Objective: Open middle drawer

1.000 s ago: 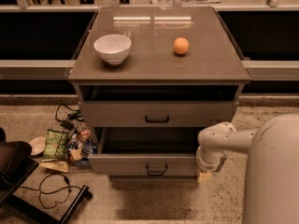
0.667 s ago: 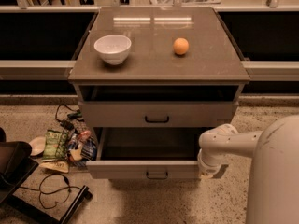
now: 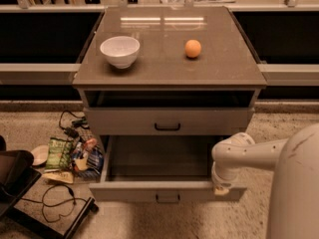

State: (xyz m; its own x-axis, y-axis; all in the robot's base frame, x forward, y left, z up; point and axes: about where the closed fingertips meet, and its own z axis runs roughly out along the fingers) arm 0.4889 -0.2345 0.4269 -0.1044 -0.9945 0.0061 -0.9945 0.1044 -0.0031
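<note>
Standing well forward of the cabinet [image 3: 99, 113], the middle drawer [image 3: 159, 163] is seen open, with its plain grey interior exposed and nothing visible inside. Its front panel lies crosswise, long axis running left to right, and the small black bar handle [image 3: 168, 198] is set at the middle of that panel.

The hand [image 3: 221, 187] is placed at the right end of the drawer's front panel, at its top edge, well to the right of the bar handle. The hand is shut, but whether it is pinching the panel cannot be told, as it is hidden behind the white wrist. The arm [image 3: 249, 156] is brought in from the right of the cabinet, so the drawer lies to the left of the hand and slightly behind it.

The task is judged to be all but done — any further travel would have to be drawn straight out from the cabinet, square to the panel's long axis. Because the hand sits off-centre, a skewed pull may be risked.

Above the open drawer, the upper drawer [image 3: 129, 121] stands slightly out from the cabinet. On the worktop [image 3: 164, 73] a white bowl [image 3: 119, 51] and an orange [image 3: 193, 48] are set well apart — neither is near the hand.
</note>
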